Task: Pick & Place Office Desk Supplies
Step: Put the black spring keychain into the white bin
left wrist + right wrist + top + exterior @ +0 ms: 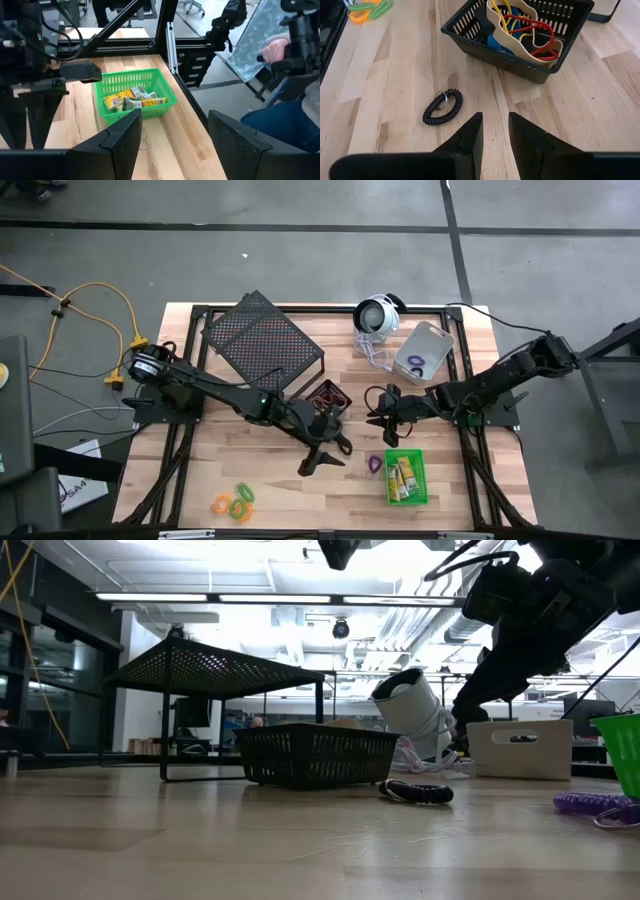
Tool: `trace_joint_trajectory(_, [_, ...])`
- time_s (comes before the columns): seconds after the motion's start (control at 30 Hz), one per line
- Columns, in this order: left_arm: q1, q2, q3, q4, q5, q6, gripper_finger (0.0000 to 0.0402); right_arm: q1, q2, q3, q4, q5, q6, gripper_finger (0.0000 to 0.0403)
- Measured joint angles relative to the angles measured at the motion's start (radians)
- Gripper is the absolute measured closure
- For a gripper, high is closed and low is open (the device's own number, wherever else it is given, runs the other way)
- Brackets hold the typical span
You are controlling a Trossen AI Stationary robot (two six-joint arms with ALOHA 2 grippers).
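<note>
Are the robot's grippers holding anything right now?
No. The left gripper is open and empty, near the green bin. The right gripper is empty too, near the black coil.

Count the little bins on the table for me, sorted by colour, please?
Black bin: 1
Green bin: 1
Grey bin: 1
Total: 3
</note>
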Motion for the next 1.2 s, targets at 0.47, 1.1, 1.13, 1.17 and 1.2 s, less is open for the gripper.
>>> trace_joint_trajectory(0.47, [0.004, 0.0, 0.0, -0.095, 0.0, -0.112, 0.0179, 0.0, 0.0, 0.0, 0.023, -0.047, -0.01, 0.0324])
trace_joint_trajectory(1.1, [0.067, 0.003, 0.0, -0.292, -0.063, -0.107, 0.0179, 0.0, 0.0, 0.0, 0.022, -0.072, -0.011, 0.0324])
trace_joint_trajectory(1.13, [0.067, 0.005, 0.0, -0.304, -0.066, -0.094, 0.0179, 0.0, 0.0, 0.0, 0.022, -0.072, -0.011, 0.0324])
trace_joint_trajectory(1.17, [0.067, 0.006, 0.0, -0.321, -0.078, -0.086, 0.0179, 0.0, 0.0, 0.0, 0.022, -0.072, -0.011, 0.0324])
trace_joint_trajectory(1.2, [0.066, 0.006, -0.001, -0.329, -0.097, -0.082, 0.0179, 0.0, 0.0, 0.0, 0.022, -0.072, -0.011, 0.0324])
